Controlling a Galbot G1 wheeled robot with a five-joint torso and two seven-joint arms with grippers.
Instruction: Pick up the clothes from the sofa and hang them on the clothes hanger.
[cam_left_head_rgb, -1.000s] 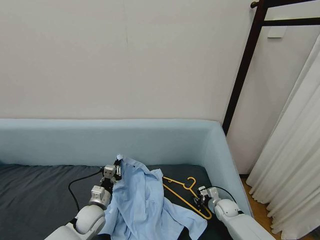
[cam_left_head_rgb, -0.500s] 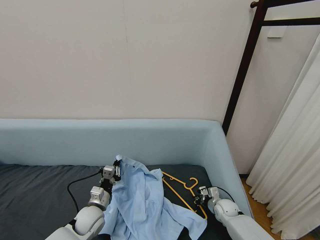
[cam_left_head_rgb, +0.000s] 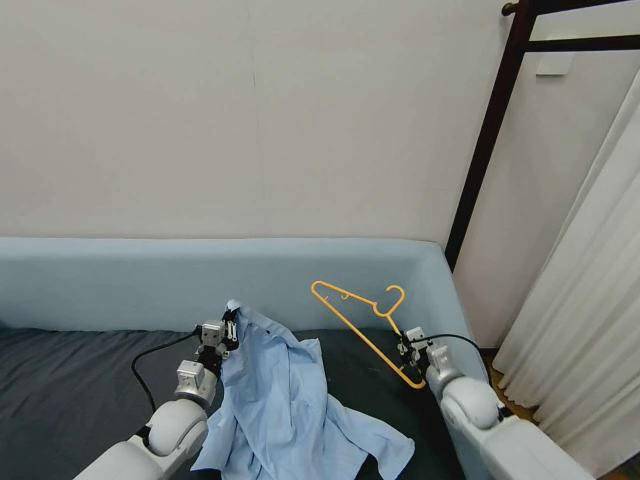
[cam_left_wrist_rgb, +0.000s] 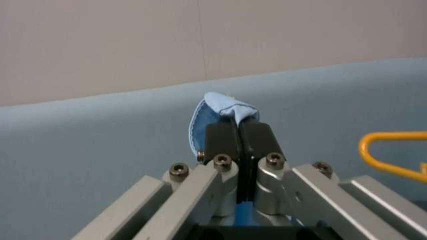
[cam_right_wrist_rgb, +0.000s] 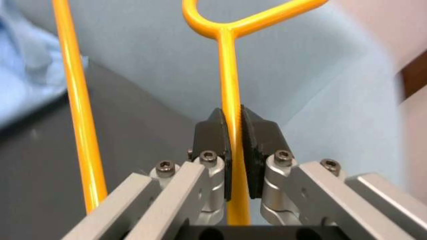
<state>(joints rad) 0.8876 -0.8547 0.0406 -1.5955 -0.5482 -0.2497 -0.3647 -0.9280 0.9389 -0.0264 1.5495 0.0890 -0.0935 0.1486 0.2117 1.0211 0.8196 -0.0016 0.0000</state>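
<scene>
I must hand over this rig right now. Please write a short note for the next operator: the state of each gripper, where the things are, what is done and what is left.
Left gripper: shut on an edge of the light blue shirt, holding it up over the sofa. The rest of the shirt drapes down onto the dark seat.
Right gripper: shut on a bar of the orange hanger, holding it in the air in front of the backrest, apart from the shirt.
Done: shirt and hanger are both gripped.
Left: the shirt is not yet on the hanger. The dark rack stands to the right of the sofa.
</scene>
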